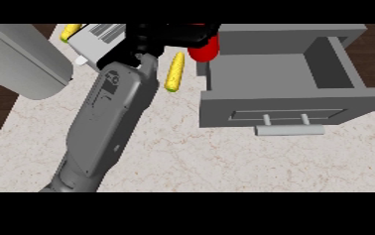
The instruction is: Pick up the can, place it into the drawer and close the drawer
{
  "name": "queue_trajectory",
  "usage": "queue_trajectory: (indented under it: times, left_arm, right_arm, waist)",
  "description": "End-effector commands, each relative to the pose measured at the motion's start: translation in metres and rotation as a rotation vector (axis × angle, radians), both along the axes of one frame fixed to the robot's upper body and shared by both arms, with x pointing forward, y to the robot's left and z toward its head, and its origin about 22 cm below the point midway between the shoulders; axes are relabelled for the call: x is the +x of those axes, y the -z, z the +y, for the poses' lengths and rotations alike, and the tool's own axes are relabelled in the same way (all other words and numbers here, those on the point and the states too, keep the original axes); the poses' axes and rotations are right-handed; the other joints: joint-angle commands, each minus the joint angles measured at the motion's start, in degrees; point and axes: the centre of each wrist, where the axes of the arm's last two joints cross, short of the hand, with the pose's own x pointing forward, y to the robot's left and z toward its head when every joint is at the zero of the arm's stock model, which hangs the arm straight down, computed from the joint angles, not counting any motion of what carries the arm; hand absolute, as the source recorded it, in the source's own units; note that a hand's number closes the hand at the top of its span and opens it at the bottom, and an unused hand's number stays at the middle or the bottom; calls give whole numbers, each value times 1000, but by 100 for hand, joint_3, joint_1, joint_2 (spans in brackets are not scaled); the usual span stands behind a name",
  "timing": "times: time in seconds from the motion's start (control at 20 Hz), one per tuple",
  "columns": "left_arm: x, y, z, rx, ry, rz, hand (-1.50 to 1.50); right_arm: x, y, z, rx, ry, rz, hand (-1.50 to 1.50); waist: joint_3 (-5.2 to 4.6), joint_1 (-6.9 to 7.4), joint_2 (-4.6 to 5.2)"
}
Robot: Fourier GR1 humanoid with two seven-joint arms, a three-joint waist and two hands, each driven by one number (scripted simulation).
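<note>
Approx. a third done, judging by layout. Pick looks complete: left hand at top centre, fingers curled round can, red showing above and below them. Can't tell if lifted or resting on counter. Positioned just outside drawer, by its left wall near the back corner, not over the cavity yet. Drawer wide open, no can inside, handle facing the near edge. Right hand not in view.

Left to do, prob.: carry can rightward over the wall, lower into the cavity, let go, pull hand out, then push drawer front shut.

Clutter: corn on counter just beside forearm, below and left of can, apart from drawer. White box behind wrist at top left, partly hidden. Neither in the way of the move to drawer, as far as visible. Main risk, prob.: clipping drawer's left wall w/ can on the way in.
</note>
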Motion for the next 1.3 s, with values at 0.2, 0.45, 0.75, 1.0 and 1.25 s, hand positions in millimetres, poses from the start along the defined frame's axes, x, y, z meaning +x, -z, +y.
queue_trajectory:
  times: [0.2,0.45,0.75,1.0,1.25]
  left_arm:
    - [15,-31,-45,37,-22,-7,150]
    - [29,-31,-55,46,3,7,150]
    - [25,-40,-80,49,-9,34,150]
    - [29,-24,-82,52,-5,34,150]
    - [26,-12,-93,105,-15,48,150]
  right_arm:
    - [-2,6,0,9,-10,-13,-150]
    - [8,1,-2,-2,-21,-1,-150]
    - [6,-5,-2,-9,-10,-14,-150]
    - [13,6,-6,11,-23,0,-150]
    - [18,-18,-12,-2,-40,-13,-150]
  waist:
    - [3,-78,8]
    - [3,-127,33]
    - [4,-172,27]
    - [6,-166,37]
    - [7,-311,55]
